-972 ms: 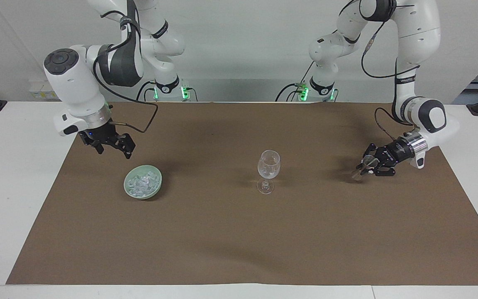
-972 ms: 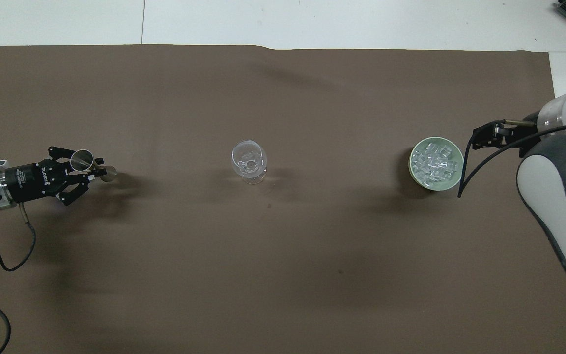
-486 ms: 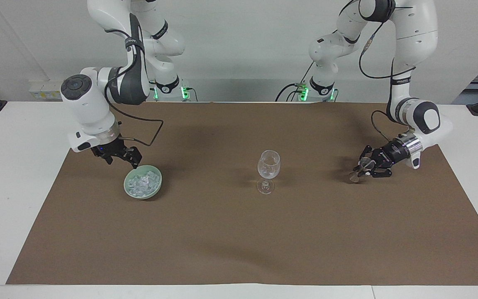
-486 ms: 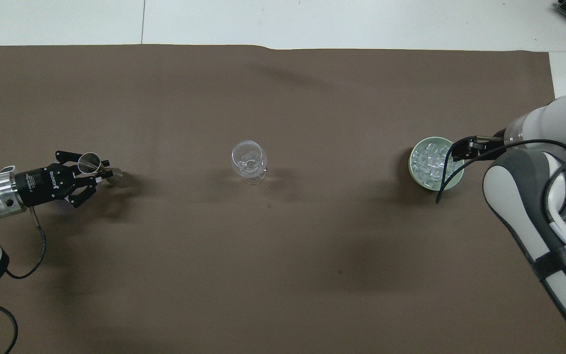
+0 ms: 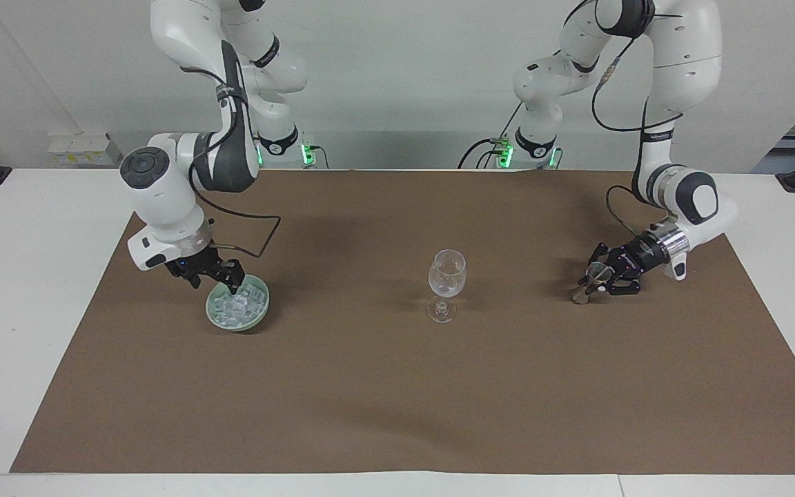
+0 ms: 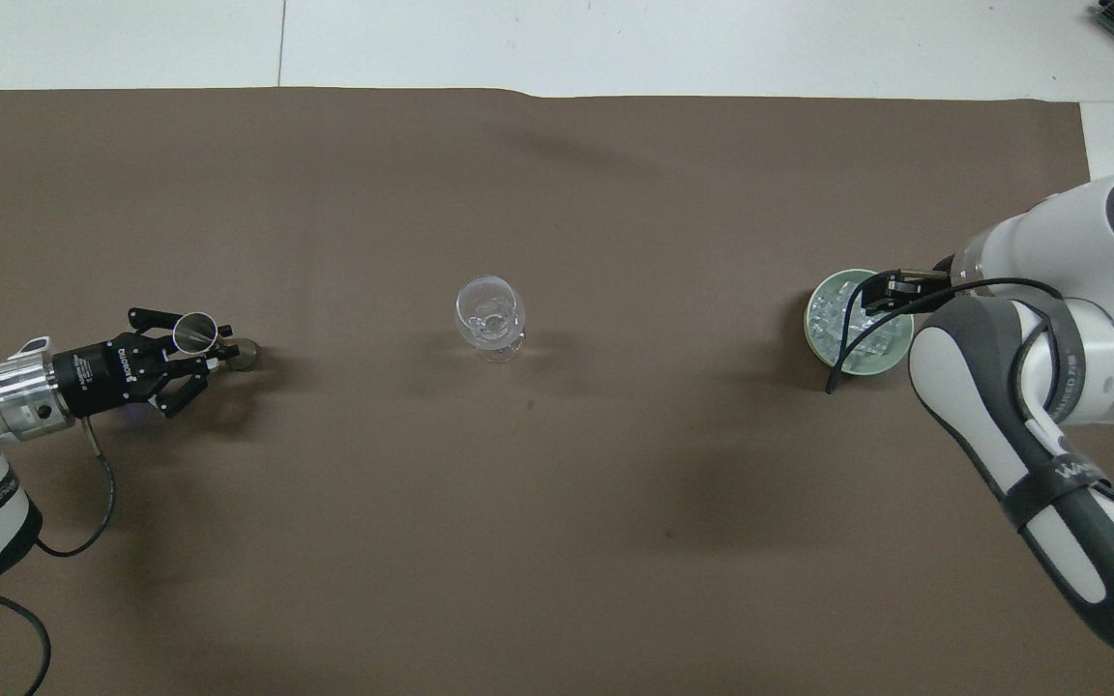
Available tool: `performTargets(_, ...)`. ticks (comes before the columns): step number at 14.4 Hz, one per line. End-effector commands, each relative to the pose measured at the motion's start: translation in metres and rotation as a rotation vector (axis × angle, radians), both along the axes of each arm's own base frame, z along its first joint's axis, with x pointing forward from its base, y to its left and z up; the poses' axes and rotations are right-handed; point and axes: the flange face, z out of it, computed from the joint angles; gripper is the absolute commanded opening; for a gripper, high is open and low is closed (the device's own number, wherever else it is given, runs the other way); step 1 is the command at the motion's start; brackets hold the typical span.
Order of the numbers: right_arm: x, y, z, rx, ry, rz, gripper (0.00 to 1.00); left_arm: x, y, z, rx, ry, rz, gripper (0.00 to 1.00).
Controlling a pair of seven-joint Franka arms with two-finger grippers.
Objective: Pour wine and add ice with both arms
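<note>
A clear stemmed wine glass point(image 5: 446, 276) point(image 6: 489, 314) stands upright mid-mat. The ice point(image 5: 239, 308) point(image 6: 833, 319) is heaped in a pale green bowl point(image 5: 237, 327) point(image 6: 813, 333) toward the right arm's end. My right gripper point(image 5: 221, 279) point(image 6: 874, 293) is open, its fingertips still above the ice on the bowl's side nearer the robots. At the left arm's end, my left gripper point(image 5: 594, 279) point(image 6: 209, 343) is shut on a small clear footed cup point(image 5: 592, 271) point(image 6: 194, 332), held low and tilted with its foot at the mat. No wine shows.
A brown mat point(image 5: 397, 400) point(image 6: 557, 541) covers most of the white table point(image 5: 18, 290). The right arm's elbow and forearm point(image 6: 1021, 387) hang over the mat's corner beside the bowl. A black cable point(image 6: 847, 348) loops over the bowl's rim.
The right gripper came down from above and beside the bowl but its fingertips are still above the ice. The left gripper slid a little toward the wine glass with the small cup.
</note>
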Motion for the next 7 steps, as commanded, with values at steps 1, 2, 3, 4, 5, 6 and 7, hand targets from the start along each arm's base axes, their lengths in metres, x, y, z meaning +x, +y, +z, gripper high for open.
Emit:
performTargets(1, 0.001, 0.012, -0.020, 0.023, 0.006, 0.036, 0.86, -0.008, -0.003, -0.002, 0.023, -0.035, 0.018, 0.00)
performTargets(2, 0.002, 0.013, -0.024, 0.023, 0.007, 0.037, 0.86, -0.008, -0.002, -0.002, 0.019, -0.046, 0.022, 0.00)
performTargets(3, 0.002, 0.014, -0.032, 0.024, 0.001, 0.042, 0.85, -0.008, -0.003, -0.003, 0.021, -0.052, 0.019, 0.00)
performTargets(4, 0.001, 0.015, -0.037, 0.024, -0.005, 0.044, 0.85, -0.009, -0.004, -0.003, 0.022, -0.054, 0.017, 0.00)
performTargets(5, 0.000, 0.015, -0.039, 0.024, -0.005, 0.046, 0.84, -0.009, -0.004, -0.003, 0.023, -0.056, 0.015, 0.00)
performTargets(6, 0.000, 0.014, -0.040, 0.024, -0.003, 0.044, 0.84, -0.010, -0.004, -0.003, 0.024, -0.059, 0.015, 0.00)
performTargets(7, 0.000, 0.015, -0.040, 0.024, -0.003, 0.044, 0.84, -0.010, -0.003, -0.003, 0.024, -0.060, 0.015, 0.00)
